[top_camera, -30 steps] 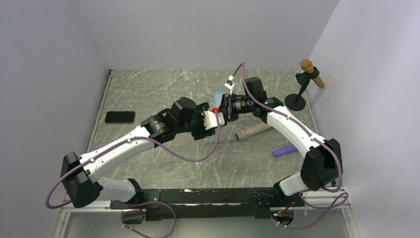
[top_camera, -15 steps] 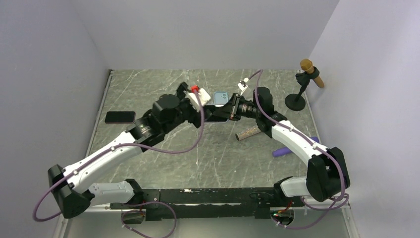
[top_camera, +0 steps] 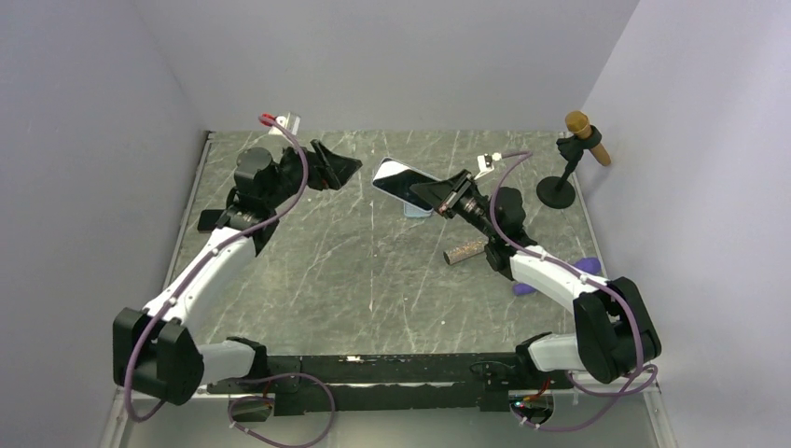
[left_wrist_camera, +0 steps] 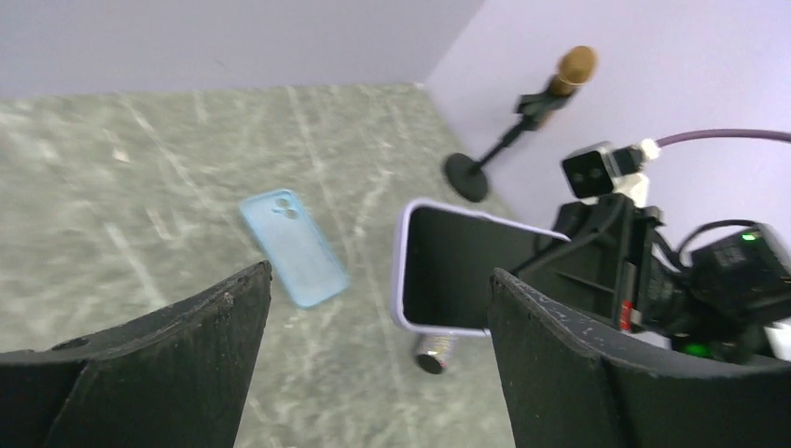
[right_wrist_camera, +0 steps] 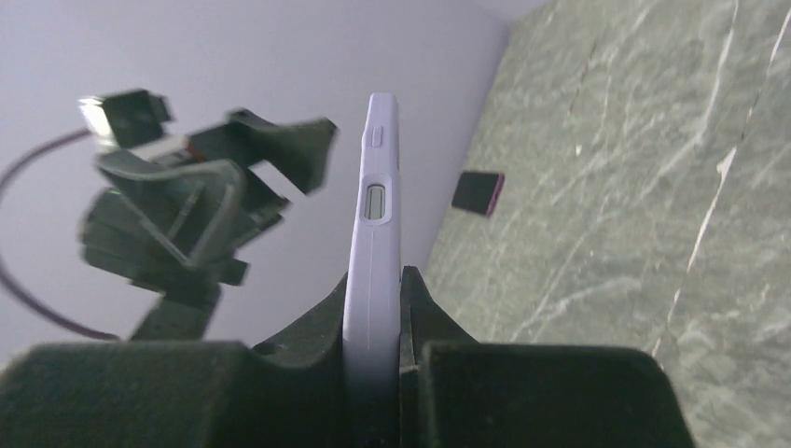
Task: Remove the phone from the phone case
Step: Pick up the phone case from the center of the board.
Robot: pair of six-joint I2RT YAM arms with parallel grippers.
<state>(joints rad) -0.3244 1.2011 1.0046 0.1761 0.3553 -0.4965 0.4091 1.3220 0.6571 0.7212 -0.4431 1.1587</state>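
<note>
A lavender-rimmed slab with a dark, glossy face was gripped by one end in the right gripper, whose fingers were closed on its two flat faces. It was held tilted in the air well above a pale blue shell. The shell was laid flat on the counter, free of both arms, with two camera rings showing at one corner. The left gripper was spread wide and empty, well apart from the shell. From its gloss the held slab was judged to be the phone and the shell the case, though this could not be settled from the views.

The step in hand was judged to be the handing over of the slab to the left gripper. It would be done well if the slab were held steady and its free end taken between the left fingers. It should be kept off the glittery tube near the shell and released only once it was held firmly by the left gripper. Should the lavender rim prove to be a case, a free corner would have to be peeled by the left gripper.

No brand, label or writing could be read on either piece. The shell was blurred, and only button shapes were shown on the slab's edge.
</note>
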